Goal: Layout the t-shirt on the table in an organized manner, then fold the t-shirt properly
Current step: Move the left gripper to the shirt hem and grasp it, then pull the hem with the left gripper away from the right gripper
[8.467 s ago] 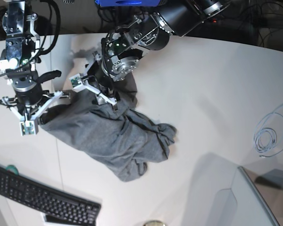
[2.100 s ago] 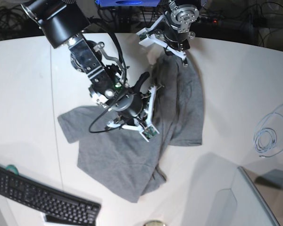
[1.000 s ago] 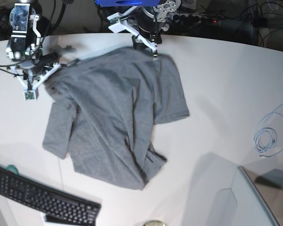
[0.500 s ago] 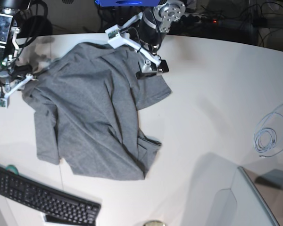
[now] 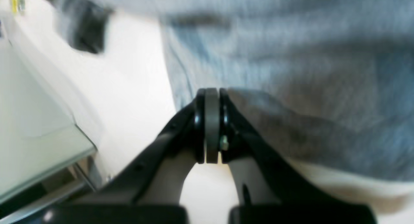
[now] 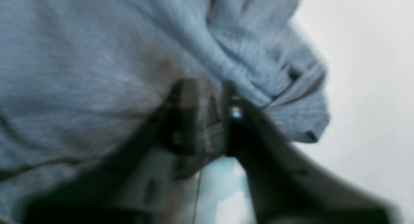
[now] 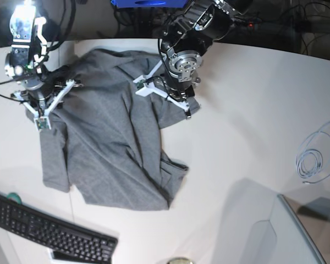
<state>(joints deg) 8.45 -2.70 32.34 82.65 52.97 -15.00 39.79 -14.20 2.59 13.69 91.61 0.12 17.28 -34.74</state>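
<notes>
The grey t-shirt lies crumpled but partly spread on the left half of the white table. My left gripper presses down on its right sleeve edge. In the left wrist view the left gripper is shut, its tips pinching the edge of the t-shirt. My right gripper sits on the shirt's upper left edge. In the right wrist view the right gripper is partly open and closing, with a bunch of the t-shirt between its fingers. Both wrist views are blurred.
A black keyboard lies at the front left, just below the shirt's hem. A coil of pale cable rests at the right. A grey panel stands at the front right and shows as a slab in the left wrist view.
The left gripper was open half a second ago and has shut; the right gripper is still closing. The left one moved across onto the right sleeve; the right one dropped onto the shirt's upper left edge.
</notes>
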